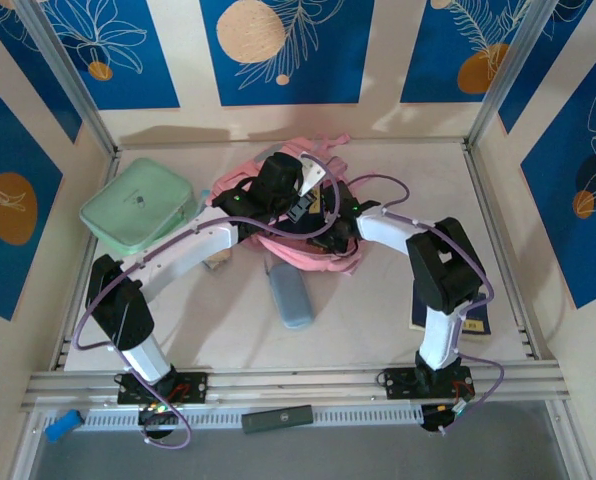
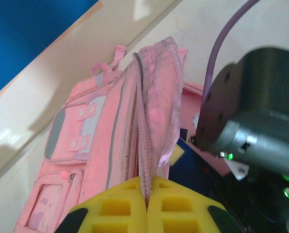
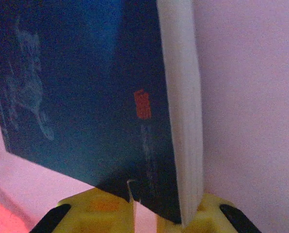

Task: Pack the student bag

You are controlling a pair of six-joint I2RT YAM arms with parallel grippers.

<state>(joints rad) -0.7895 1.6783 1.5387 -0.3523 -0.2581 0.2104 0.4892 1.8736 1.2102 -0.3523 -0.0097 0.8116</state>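
Pinching the backpack [image 2: 96,160] with the left gripper [image 2: 147,206]: its yellow moulded fingers [image 2: 115,209], with square recesses in them, are clamped flush on the zip edge of the main opening and hold a fold of fabric upright.

- Backpack: soft pink cloth with grey zip tape, a mesh-like trim along the opening, and grey-blue patches with snap studs on the front pocket. In the top view it lies crumpled on the table [image 1: 378,310], from the centre toward 12 o'clock.
- Right gripper [image 3: 144,206]: clenched on the bottom edge of a book [image 3: 86,87]. The book is a hard rectangular slab with a smooth dark blue cover and a thick off-white page block at 3 o'clock. It stands nearly upright with pink fabric on both sides.
- Writing: the cover has a small red block mark, too blurred to read. A faint white line drawing sits at 9 o'clock on the cover, and I can't tell what it shows.
- Left arm [image 1: 178,255]: base at 7 o'clock, elbow out at 8 o'clock, white forearm reaching toward the centre.
- Right arm [image 1: 433,270]: base at 5 o'clock, elbow raised at 4 o'clock, white link reaching toward 10 o'clock. Both wrists meet over the backpack.
- A mint green case [image 1: 138,205], a rounded square with a matte shell, is at 10 o'clock.
- A grey-blue oblong pouch [image 1: 290,295] is just beside the backpack at its 6 o'clock.
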